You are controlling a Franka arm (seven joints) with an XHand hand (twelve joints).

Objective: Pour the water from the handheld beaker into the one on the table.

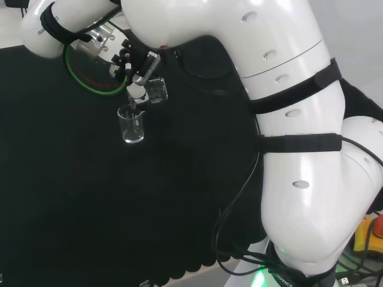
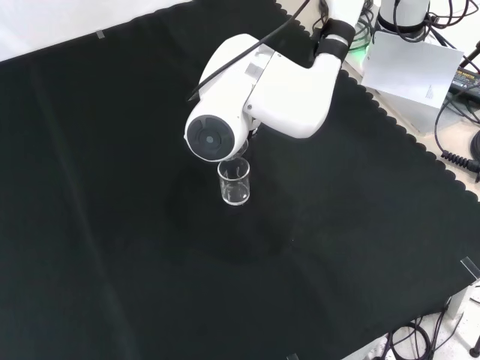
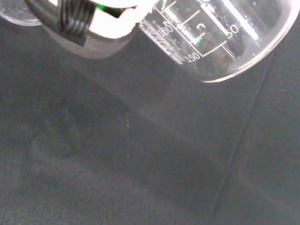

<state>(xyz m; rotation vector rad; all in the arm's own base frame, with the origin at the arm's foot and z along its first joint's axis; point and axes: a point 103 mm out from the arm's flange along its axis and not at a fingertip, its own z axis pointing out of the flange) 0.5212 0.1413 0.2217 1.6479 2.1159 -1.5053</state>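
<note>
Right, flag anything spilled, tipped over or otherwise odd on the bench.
Nothing stands out. The clear glass beaker on the black cloth stands upright, the hand holds the second clear beaker beside it, and no spill shows.

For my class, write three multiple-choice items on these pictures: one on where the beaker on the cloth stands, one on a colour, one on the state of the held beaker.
1. In the front view, where does the clear glass beaker standing on the cloth sit?
A. Just below the arm's round grey cap
B. At the cloth's right edge
C. At the cloth's top left corner

2. What colour is the cloth on the bench?
A. Black
B. Red
C. White

3. In the head view, how is the clear glass beaker in the black and white hand held?
A. Lying on the cloth
B. Upside down inside the other beaker
C. Raised off the cloth, beside and above the standing beaker

Answers: 1 A, the beaker stands right under the cap. 2 A, the cloth is black in every view. 3 C, the hand keeps it off the cloth.
</note>
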